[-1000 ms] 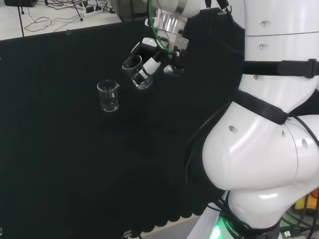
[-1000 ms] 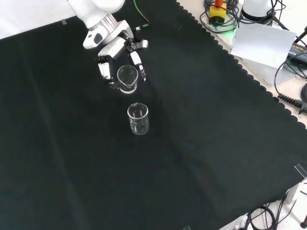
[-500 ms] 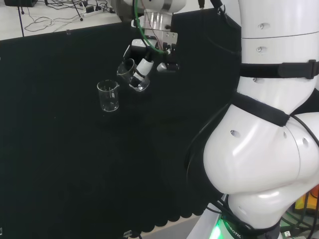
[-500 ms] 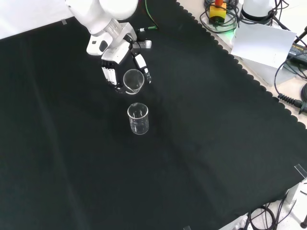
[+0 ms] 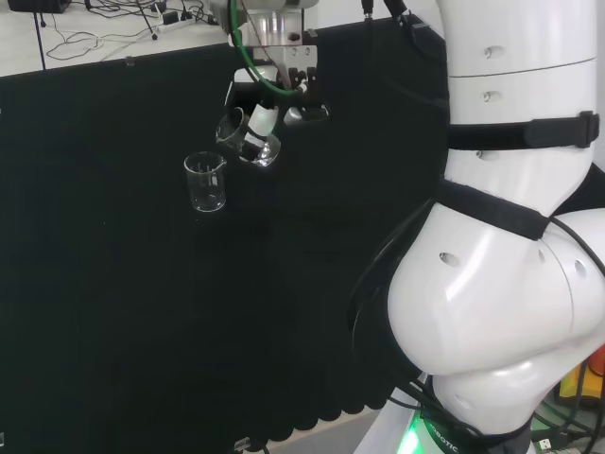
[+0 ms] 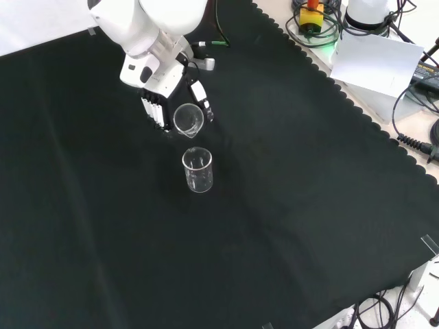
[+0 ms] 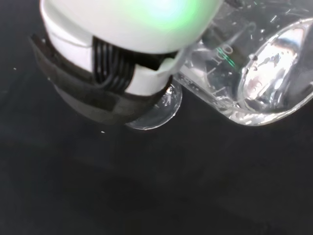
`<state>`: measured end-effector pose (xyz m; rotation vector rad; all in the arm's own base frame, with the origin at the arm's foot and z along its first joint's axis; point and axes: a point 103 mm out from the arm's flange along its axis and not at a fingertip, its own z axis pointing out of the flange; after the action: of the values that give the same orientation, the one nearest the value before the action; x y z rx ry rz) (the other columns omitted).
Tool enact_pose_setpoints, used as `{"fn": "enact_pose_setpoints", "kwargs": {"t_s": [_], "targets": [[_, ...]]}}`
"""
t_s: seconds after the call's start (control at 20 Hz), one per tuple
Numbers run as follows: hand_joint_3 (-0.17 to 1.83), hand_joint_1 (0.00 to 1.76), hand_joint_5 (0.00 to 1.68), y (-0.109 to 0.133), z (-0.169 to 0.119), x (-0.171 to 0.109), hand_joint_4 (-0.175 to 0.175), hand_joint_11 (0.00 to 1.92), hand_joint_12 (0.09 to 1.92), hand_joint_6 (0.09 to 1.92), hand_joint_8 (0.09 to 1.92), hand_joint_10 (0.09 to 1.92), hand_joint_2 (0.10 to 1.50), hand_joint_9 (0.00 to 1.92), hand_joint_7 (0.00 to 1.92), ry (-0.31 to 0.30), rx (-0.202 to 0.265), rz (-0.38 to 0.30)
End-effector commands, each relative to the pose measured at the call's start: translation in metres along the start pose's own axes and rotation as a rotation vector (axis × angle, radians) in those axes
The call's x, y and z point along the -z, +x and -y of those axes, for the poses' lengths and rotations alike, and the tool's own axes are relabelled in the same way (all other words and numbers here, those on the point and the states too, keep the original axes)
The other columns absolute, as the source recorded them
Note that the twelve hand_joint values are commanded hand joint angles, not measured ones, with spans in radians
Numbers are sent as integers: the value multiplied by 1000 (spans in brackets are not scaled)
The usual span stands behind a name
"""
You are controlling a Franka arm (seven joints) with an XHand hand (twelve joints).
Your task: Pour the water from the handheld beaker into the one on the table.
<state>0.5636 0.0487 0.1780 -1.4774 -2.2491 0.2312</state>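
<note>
My hand (image 5: 272,93) (image 6: 156,88) is curled round a small clear glass beaker (image 5: 243,138) (image 6: 188,119), which is tilted with its mouth toward a second clear beaker (image 5: 205,182) (image 6: 197,170). That second beaker stands upright on the black cloth, just left of the held one in the head view and just below it in the front view. The two are close but apart. In the wrist view the held beaker (image 7: 254,73) lies large beside a blurred white finger (image 7: 122,44), and the standing beaker's rim (image 7: 156,110) peeks out behind it. Water cannot be made out in either beaker.
The black cloth (image 6: 274,226) spreads wide around both beakers. Its scalloped edge (image 6: 357,110) runs at the right of the front view, with cables and white paper (image 6: 374,62) beyond. The arm's big white links (image 5: 510,246) stand at the right of the head view.
The hand has carried the held beaker slightly to the left in the head view, closer to the standing beaker, and tilted it more. The standing beaker has not moved.
</note>
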Motion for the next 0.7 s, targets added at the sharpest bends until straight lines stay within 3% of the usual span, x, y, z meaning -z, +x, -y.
{"fn": "enact_pose_setpoints", "kwargs": {"t_s": [0.05, 0.7], "targets": [[632, 1309, 1177, 7, -7, 0, -175, 1116, 872, 800, 771, 678, 695, 1447, 1235, 67, -26, 82], [643, 1303, 1173, 19, -12, 9, -175, 1115, 873, 811, 782, 660, 692, 1465, 1232, 162, -97, 245]]}}
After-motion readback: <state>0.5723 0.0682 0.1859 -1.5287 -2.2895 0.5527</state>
